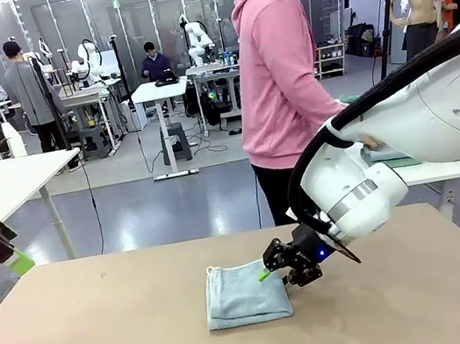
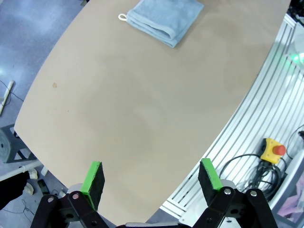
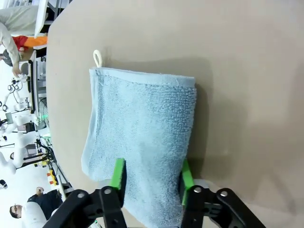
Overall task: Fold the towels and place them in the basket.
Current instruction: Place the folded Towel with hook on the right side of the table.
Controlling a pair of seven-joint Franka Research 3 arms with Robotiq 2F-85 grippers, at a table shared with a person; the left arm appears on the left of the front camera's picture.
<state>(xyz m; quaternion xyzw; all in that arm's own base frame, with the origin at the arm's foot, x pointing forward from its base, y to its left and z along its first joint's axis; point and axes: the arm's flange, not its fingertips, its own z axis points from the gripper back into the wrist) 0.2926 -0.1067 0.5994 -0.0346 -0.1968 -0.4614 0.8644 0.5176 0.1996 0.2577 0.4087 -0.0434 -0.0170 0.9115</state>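
A light blue-grey towel [image 1: 243, 299] [image 2: 164, 16] [image 3: 142, 123] lies folded on the tan table [image 1: 107, 336], its small corner loop [image 3: 97, 58] at the far corner. My right gripper [image 1: 275, 273] [image 3: 152, 179] is down at the towel's right edge. Its jaws are half closed, with one green pad over the cloth and the other at its side fold, and the cloth between them is not visibly pinched. My left gripper [image 1: 16, 260] [image 2: 152, 178] hangs open and empty high over the table's left edge. The basket is only partly in view.
A person in a pink hoodie [image 1: 278, 65] stands at the far side, one hand on teal-green towels [image 1: 388, 157] on a white side table [image 1: 452, 168] at the right. An emergency-stop button [image 2: 273, 151] and cables lie beside the table's edge in the left wrist view.
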